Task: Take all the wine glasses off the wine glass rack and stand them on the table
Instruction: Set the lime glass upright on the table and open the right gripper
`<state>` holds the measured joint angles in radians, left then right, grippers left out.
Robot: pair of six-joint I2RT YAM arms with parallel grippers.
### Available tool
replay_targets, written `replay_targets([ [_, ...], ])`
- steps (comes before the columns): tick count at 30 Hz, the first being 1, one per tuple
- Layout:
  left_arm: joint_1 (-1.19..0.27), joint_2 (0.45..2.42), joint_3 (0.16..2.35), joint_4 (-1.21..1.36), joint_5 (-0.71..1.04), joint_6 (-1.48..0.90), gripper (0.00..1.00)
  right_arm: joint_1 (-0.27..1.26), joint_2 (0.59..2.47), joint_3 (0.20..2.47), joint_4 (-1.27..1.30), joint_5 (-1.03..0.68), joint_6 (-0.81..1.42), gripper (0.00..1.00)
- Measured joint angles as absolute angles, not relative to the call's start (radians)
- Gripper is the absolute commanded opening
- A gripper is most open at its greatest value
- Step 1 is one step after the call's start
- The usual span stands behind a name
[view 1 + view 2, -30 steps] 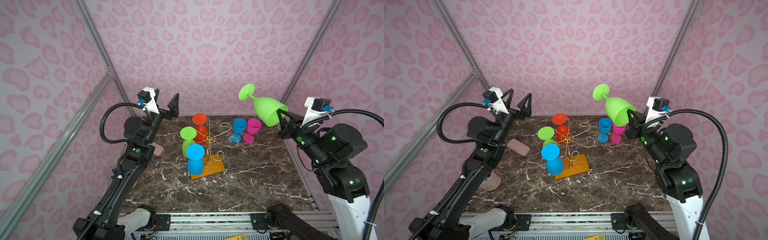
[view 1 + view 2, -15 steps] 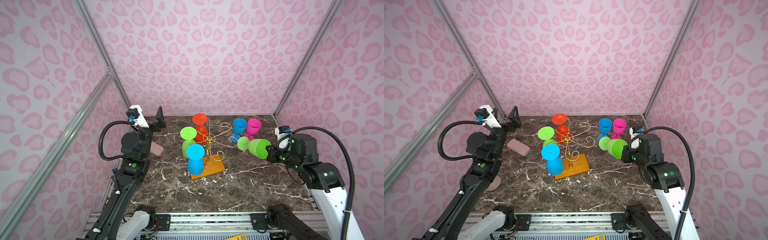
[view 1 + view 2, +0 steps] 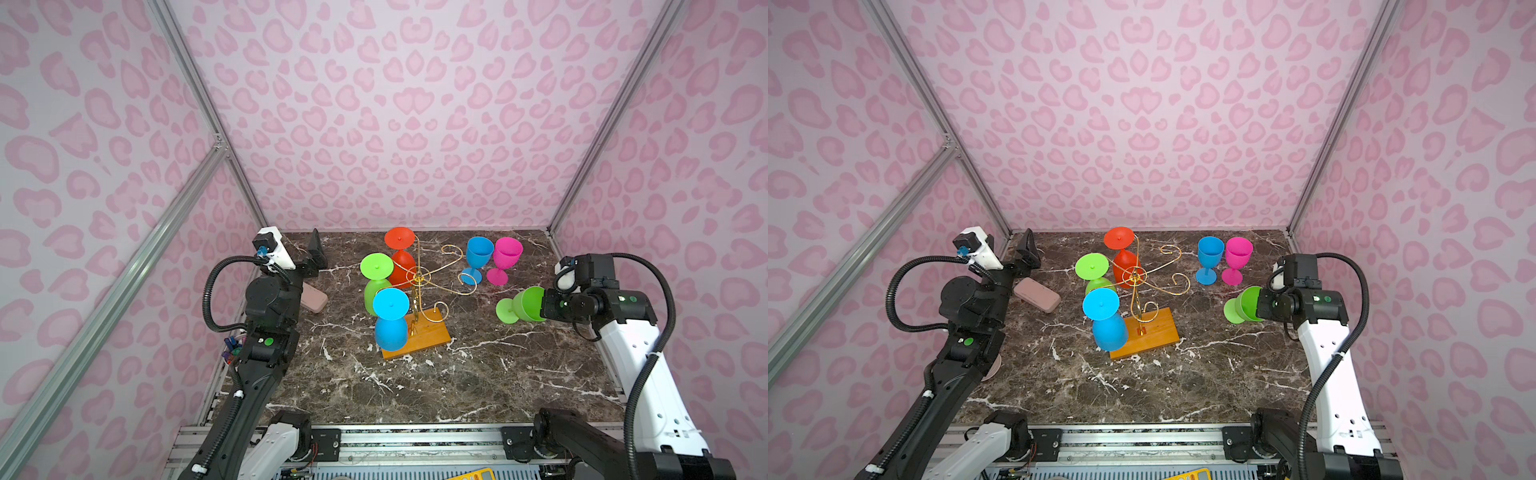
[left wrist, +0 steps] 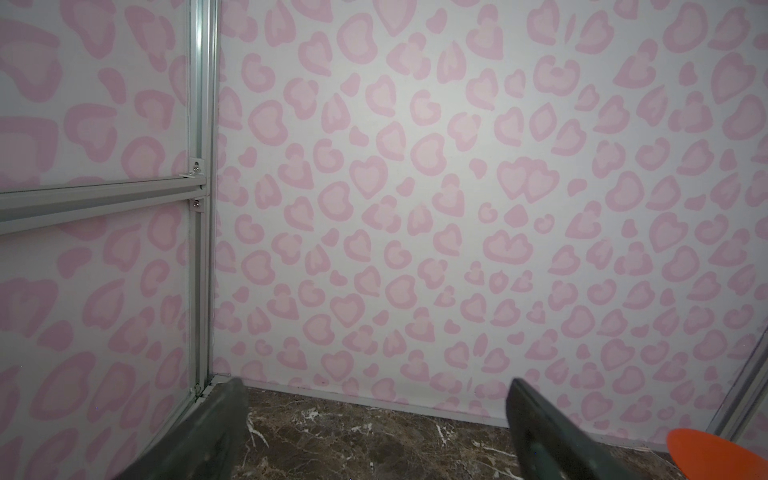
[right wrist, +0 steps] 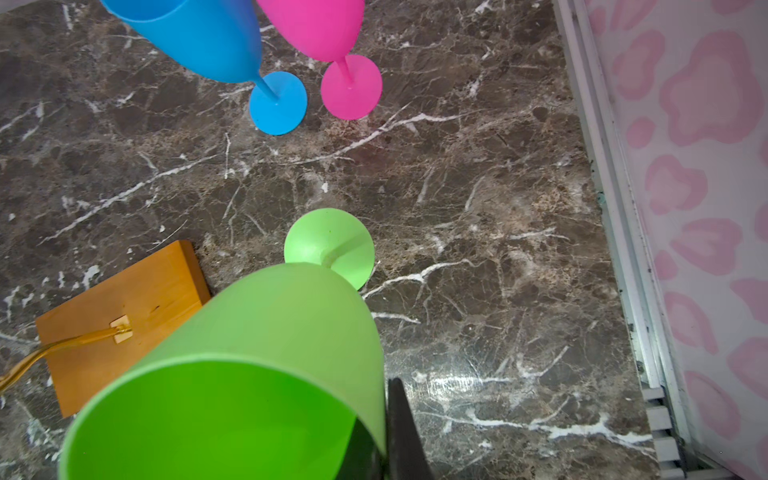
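The wine glass rack [image 3: 432, 332] stands on the marble table [image 3: 457, 386], its thin gold arms hard to trace. Left of the rack, the left gripper [image 4: 374, 395] gapes empty, fingers cut off in its wrist view. Right of the rack, off it, the right gripper [image 3: 1260, 307] clamps the tilted green wine glass [image 3: 525, 305] by its rim; whether the foot touches marble is unclear.
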<state>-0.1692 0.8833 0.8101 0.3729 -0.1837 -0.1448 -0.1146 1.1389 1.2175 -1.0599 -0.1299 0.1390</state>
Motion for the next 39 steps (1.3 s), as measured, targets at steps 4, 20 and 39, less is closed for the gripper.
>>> replay_targets([
  [4, -0.167, 0.873, 0.800, 0.371, -0.184, -0.138, 0.98, -0.141, 1.211, 1.243, -1.021, -0.034, 0.139, 0.00],
  [20, -0.156, 0.867, 0.799, 0.361, -0.179, -0.134, 0.99, -0.276, 1.651, 1.580, -0.933, -0.031, 0.128, 0.00],
  [39, -0.151, 0.875, 0.799, 0.339, -0.167, -0.130, 0.99, -0.227, 1.978, 1.911, -0.977, -0.024, 0.113, 0.00],
])
